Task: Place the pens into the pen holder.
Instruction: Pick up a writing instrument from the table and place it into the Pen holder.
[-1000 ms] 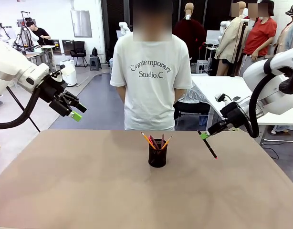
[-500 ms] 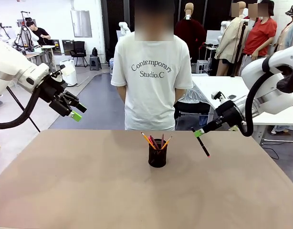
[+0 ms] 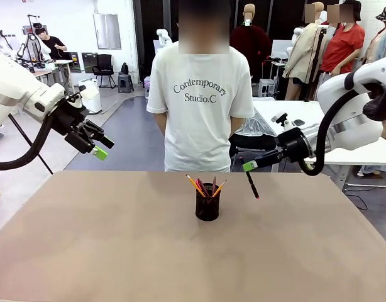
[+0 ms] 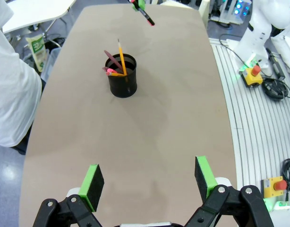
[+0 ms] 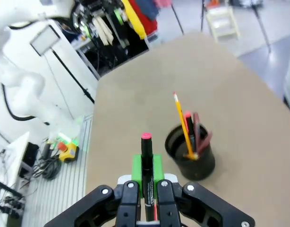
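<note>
The black mesh pen holder (image 3: 207, 206) stands mid-table with a yellow pencil (image 3: 193, 183) and reddish pens leaning in it; it also shows as the holder (image 4: 122, 74) and the holder (image 5: 191, 151). My right gripper (image 3: 249, 166) is shut on a black pen with a pink-red tip (image 3: 251, 185), which hangs slanted in the air to the right of the holder and above the table. In the right wrist view that pen (image 5: 146, 166) sticks up between the green pads. My left gripper (image 3: 100, 150) hovers open and empty off the table's left far corner, its pads (image 4: 94, 182) wide apart.
A person in a white T-shirt (image 3: 200, 94) stands at the far edge behind the holder, hands behind the back. The brown table (image 3: 117, 251) is bare around the holder. A white table (image 3: 293, 116) stands at the back right.
My right gripper has carried the black pen leftward and slightly up, closer to the holder. The left arm and the person have not moved.
</note>
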Motion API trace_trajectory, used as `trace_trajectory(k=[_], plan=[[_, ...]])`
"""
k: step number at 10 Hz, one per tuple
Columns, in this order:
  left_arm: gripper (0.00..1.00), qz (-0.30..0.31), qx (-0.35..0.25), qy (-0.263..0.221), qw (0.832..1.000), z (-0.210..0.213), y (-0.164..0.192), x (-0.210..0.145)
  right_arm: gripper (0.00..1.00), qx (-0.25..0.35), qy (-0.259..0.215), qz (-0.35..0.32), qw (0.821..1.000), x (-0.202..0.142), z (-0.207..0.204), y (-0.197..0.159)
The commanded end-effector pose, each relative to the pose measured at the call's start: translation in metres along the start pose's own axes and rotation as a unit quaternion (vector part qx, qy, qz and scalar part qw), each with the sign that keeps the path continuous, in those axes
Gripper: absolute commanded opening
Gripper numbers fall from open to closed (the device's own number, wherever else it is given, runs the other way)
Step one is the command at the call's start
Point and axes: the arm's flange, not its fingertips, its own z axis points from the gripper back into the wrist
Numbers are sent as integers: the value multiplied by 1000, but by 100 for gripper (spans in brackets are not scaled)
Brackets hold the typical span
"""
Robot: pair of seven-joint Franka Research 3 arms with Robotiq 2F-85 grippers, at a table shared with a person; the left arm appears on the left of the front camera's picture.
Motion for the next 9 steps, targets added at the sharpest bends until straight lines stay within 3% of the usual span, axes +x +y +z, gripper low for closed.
trace_trajectory(k=[1, 3, 4, 6, 7, 8, 9], plan=[[100, 6, 2, 0, 1000, 2, -1, 1, 0, 45, -24, 89, 995, 10, -9, 3], [100, 6, 2, 0, 1000, 2, -1, 1, 0, 47, -80, 169, 981, 13, -19, 0], [100, 6, 2, 0, 1000, 2, -1, 1, 0, 60, -75, 184, 978, 16, -26, -7], [100, 6, 2, 0, 1000, 2, -1, 1, 0, 52, -116, 222, 967, 25, -41, -27], [100, 6, 2, 0, 1000, 2, -1, 1, 0, 52, -112, 195, 973, 29, -47, -36], [100, 6, 2, 0, 1000, 2, -1, 1, 0, 48, -82, 198, 976, 19, -35, -11], [100, 6, 2, 0, 1000, 2, -1, 1, 0, 48, -82, 198, 976, 19, -35, -11]])
